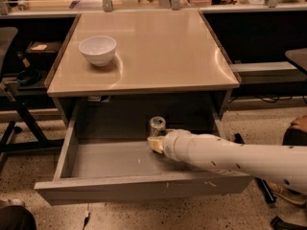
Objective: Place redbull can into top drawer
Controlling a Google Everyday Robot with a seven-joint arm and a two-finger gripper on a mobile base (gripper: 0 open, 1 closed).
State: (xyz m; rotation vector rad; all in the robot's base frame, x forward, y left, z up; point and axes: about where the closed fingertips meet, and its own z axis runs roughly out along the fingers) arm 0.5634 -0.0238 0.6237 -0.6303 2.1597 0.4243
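Note:
The redbull can [157, 124] stands upright inside the open top drawer [110, 159], near the middle toward the back. Only its silver top and upper side show. My gripper [155, 143] is low in the drawer, right against the front of the can's lower part and hiding it. The white arm [230, 157] reaches in from the right, over the drawer's front right corner.
A white bowl [98, 49] sits on the beige table top [163, 47] at the left. The table's front edge overhangs the back of the drawer. Dark shelving and a chair frame [14, 104] stand at the left; cluttered counters run behind.

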